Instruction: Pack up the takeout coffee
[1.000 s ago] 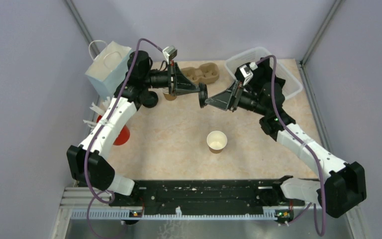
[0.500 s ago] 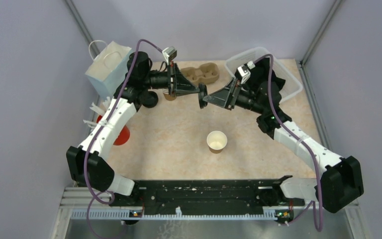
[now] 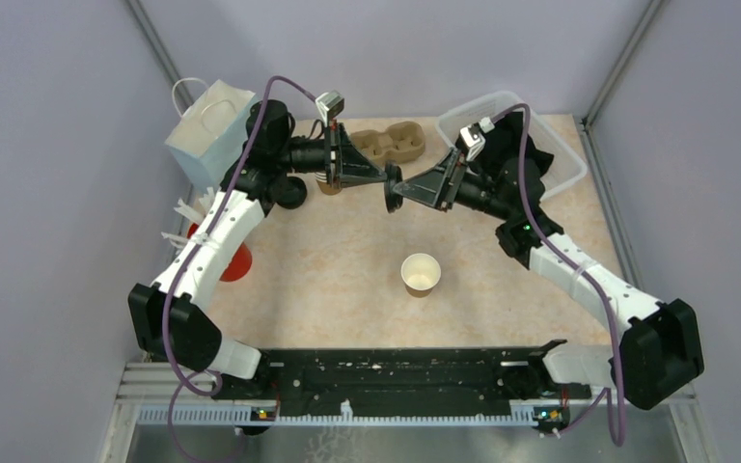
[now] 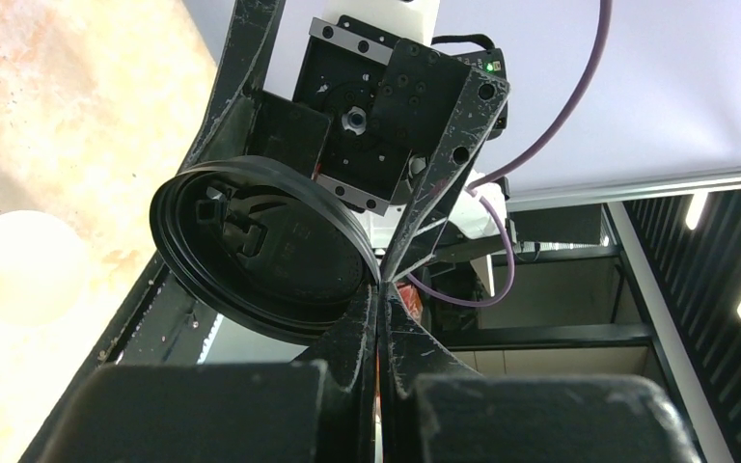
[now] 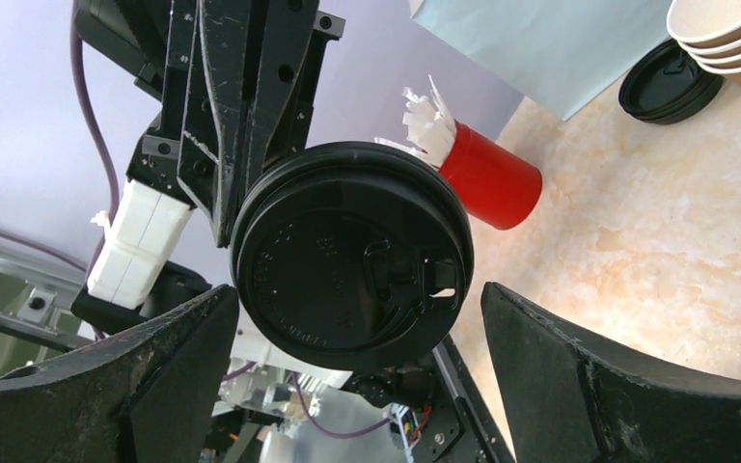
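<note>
The left pincer (image 3: pixel 389 180) is clamped shut on the rim of a black lid (image 5: pixel 352 256), holding it on edge in the air above the counter (image 3: pixel 347 260). In the left wrist view its two fingers (image 4: pixel 352 338) press together at the lid's lower right edge, and the lid's hollow underside faces the camera. The right pincer (image 5: pixel 357 309) faces it from the other side with its jaws spread wide. The lid's top, with its sip tab, sits between the two fingers (image 5: pixel 579 376), one to each side of the rim and very near it. Whether either finger touches the lid cannot be told. From above, the two pincers meet tip to tip over the middle of the counter, just in front of the carrier (image 3: pixel 391 145). The lid shows there only as a small dark disc between them. An open cup (image 3: pixel 421 273) stands upright and alone on the counter, nearer the arm bases and well apart from both pincers. It has no lid, and its white inside shows. In the right wrist view, a stack of cups (image 5: pixel 724 34) stands beside some spare lids (image 5: pixel 671 82) lying flat by the bag (image 3: pixel 207 130). A red cup (image 5: pixel 487 178) of white sticks stands near the counter's left edge.
</note>
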{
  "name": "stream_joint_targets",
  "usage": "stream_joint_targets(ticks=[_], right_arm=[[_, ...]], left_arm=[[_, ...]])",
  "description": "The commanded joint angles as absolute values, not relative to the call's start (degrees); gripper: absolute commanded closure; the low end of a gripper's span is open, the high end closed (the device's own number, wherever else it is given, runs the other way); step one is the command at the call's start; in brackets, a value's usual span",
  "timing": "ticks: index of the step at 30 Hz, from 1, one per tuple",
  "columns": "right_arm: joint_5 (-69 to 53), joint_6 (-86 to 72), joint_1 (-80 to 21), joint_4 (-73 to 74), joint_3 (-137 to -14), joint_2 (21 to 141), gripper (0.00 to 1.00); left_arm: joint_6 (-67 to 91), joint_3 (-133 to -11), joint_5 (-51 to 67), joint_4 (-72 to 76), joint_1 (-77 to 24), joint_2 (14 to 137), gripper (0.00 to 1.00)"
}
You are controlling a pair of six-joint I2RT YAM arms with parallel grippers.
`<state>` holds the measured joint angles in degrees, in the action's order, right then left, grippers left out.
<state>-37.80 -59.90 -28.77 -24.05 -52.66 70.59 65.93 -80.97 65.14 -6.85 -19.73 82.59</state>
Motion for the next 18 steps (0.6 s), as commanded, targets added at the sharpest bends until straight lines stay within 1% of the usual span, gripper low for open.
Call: stream_joint_targets(ticks=[1,4,12,18], right_arm=[[-37.41,-60.35,-29.57,-27.45,-55.78,71.09,0.05],[-37.12,-60.23,-30.04,-27.46,-55.85,71.30,0.06],[-36.26,-59.53,-30.61,-26.23,-56.42,71.38,0.06],[-36.03,-59.66,-30.84,-26.44,-56.41,71.45,0.14]], left_arm=[[66.09,-80.82,66.61,-4.64,-19.75,80.53,1.00],[65.86,-80.78,66.80,-4.83,-19.74,80.53,1.00],[65.17,-80.68,67.20,-5.50,-19.74,80.26,1.00],[64.84,-80.55,67.24,-5.81,-19.73,80.14,1.00]])
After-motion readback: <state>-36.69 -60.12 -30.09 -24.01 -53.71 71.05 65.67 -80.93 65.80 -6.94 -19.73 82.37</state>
